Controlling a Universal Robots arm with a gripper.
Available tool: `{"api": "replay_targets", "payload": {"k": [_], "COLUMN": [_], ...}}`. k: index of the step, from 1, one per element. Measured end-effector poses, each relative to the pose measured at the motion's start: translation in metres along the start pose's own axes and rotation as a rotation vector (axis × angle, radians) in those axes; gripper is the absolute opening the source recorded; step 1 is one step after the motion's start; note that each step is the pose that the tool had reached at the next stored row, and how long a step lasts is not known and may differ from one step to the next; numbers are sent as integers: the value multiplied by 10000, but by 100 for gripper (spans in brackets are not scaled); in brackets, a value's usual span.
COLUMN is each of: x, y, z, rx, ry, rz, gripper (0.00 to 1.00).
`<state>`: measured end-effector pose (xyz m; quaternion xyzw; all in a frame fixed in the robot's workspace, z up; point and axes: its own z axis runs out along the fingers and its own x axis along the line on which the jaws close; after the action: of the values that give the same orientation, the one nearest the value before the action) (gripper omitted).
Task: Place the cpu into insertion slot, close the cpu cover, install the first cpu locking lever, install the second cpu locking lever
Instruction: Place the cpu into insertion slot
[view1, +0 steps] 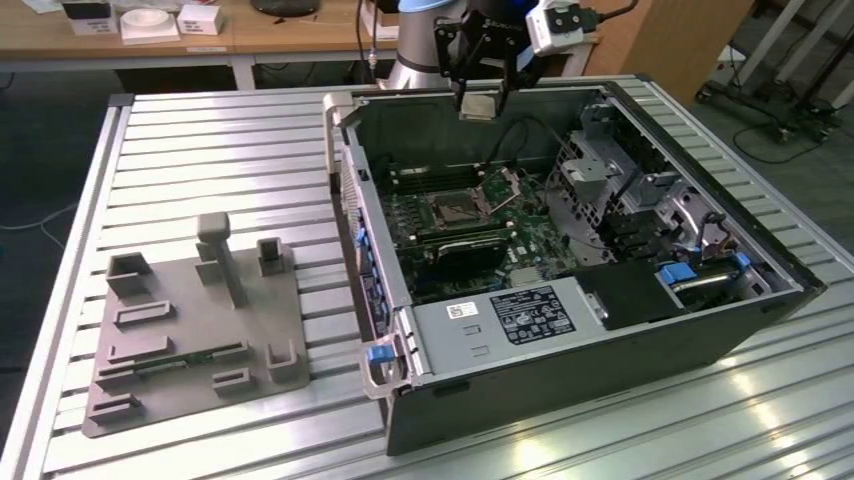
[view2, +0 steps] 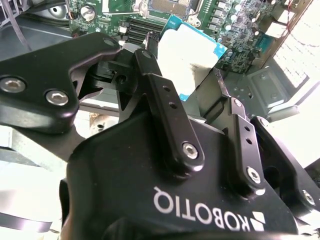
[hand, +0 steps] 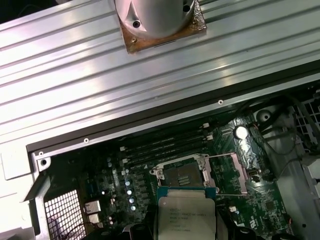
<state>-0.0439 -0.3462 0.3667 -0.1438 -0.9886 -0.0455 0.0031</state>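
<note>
Left on your tabletop (view1: 200, 150) lies the grey fixture (view1: 194, 330); right of it stands the open case (view1: 561, 330). Your gripper (view1: 478, 100) hangs over its far edge, jaws clamped on the cpu (hand: 186, 215). It is held flat, likely for seating in the socket (hand: 181, 176) below, whose cover (hand: 226, 172) stands open.
</note>
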Motion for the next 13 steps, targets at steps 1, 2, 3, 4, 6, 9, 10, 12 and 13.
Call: {"api": "replay_targets", "payload": {"k": [1, 2, 3, 4, 6, 9, 10, 12, 13], "x": [0, 0, 0, 0, 0, 0, 0, 0, 0], "y": [0, 0, 0, 0, 0, 0, 0, 0, 0], "z": [0, 0, 0, 0, 0, 0, 0, 0, 0], "rx": [0, -1, 0, -2, -1, -2, -2, -3, -3], "ry": [-1, -2, -3, -5, -6, -9, -10, -12, -14], "rz": [14, 28, 40, 52, 72, 102, 113, 138, 150], "gripper": [54, 54, 54, 54, 54, 54, 54, 54, 54]}}
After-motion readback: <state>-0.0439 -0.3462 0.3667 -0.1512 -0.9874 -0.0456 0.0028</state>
